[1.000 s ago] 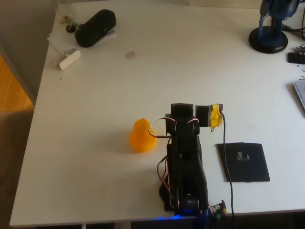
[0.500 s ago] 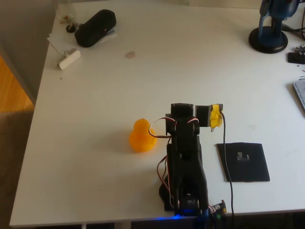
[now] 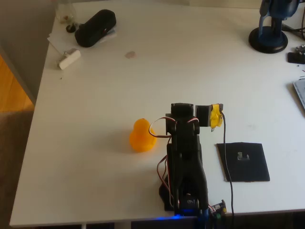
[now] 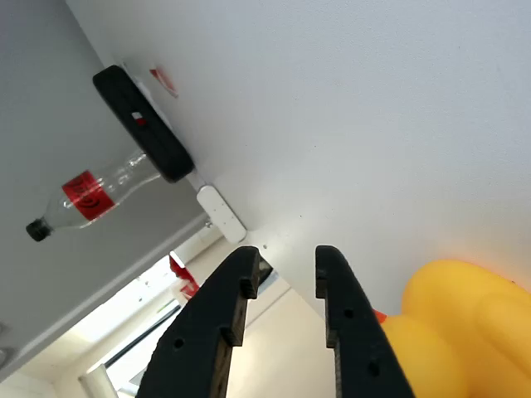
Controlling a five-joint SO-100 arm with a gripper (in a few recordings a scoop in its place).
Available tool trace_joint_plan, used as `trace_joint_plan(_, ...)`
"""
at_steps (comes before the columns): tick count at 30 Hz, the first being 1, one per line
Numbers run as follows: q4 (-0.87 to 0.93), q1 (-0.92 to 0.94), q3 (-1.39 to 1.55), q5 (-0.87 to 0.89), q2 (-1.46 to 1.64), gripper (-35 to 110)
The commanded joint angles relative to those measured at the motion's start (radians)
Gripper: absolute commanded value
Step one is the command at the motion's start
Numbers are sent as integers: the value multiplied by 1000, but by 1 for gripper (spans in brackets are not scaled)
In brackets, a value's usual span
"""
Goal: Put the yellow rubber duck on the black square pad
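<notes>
On a white worktop, the yellow rubber duck sat upright just left of the black robot arm in the overhead view, while the black square pad lay flat to the arm's right, apart from the duck with the arm between them. In the wrist view the tool had its two dark fingers a narrow gap apart with nothing between them, and the duck lay beside it at the lower right, not inside the jaws. The step in hand looked like the reach for the duck; doing it well would likely mean spreading the jaws wider, swinging toward the duck and closing around its rounded body rather than its glossy head, which could slip. As for containers, a clear plastic bottle with a red label stood past a black oblong pouch at the far corner; its contents could not be made out.
</notes>
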Motion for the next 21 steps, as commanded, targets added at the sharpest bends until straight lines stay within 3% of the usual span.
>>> trace_joint_plan(1, -11, 9, -14, -11, 12, 8)
trace_joint_plan(21, -3, 9, -439, -14, -5, 8)
